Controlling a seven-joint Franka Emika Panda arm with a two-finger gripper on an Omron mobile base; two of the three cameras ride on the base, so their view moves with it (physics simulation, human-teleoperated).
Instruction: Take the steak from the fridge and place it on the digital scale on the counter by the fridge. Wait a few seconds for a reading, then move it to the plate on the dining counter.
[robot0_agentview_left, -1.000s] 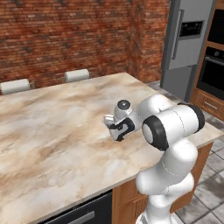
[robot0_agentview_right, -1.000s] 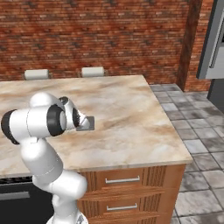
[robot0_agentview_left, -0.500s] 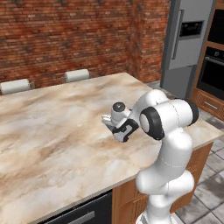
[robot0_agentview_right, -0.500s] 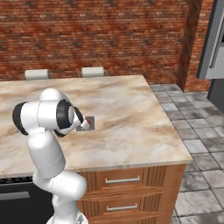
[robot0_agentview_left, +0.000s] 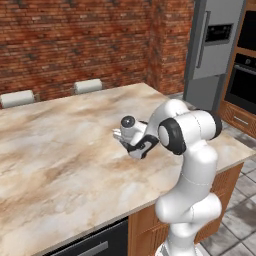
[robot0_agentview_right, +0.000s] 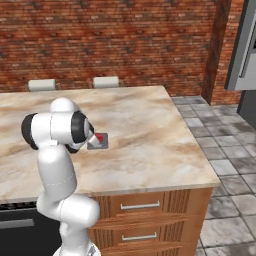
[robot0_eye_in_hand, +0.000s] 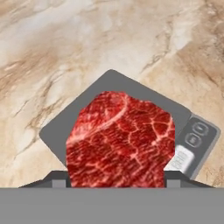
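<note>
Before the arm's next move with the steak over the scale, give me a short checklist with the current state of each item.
1. Steak over the scale: ok; in the hand view it covers most of the pad.
2. Steak resting on the scale: cannot tell; contact is not visible.
3. Fingers closed on the steak: ok; the hand view shows them at both sides of it.
4. Scale flat on the counter: ok, seen in the right base view.
5. Scale's button panel uncovered: ok.
6. Gripper low above the counter: ok.
</note>
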